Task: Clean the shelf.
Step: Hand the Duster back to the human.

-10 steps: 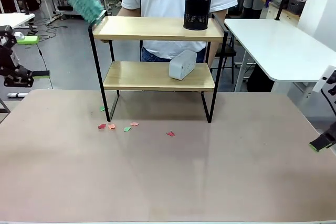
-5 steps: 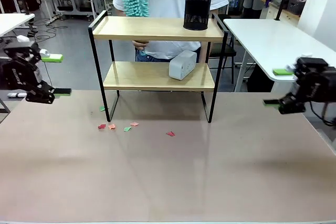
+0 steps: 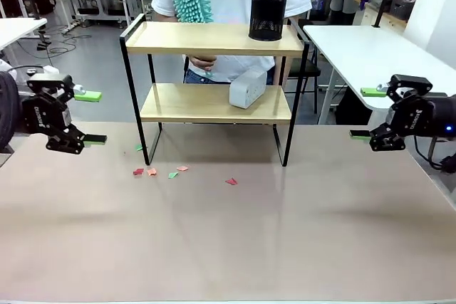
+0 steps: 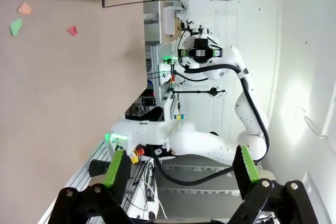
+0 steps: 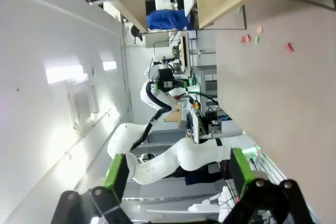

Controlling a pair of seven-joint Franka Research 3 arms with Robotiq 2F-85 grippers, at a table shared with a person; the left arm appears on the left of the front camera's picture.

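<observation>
The shelf point(image 3: 214, 69) stands at the table's point(image 3: 228, 233) far middle, long axis crosswise, between both empty hands. Left hand point(image 3: 91, 117), fingers apart, lies slightly nearer its end than right hand point(image 3: 367, 114), likewise spread.

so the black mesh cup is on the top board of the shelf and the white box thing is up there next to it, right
Not quite. The black mesh cup does stand on the top board of the shelf, but the white box is on the lower board, below the cup rather than beside it. The front view shows this.
</observation>
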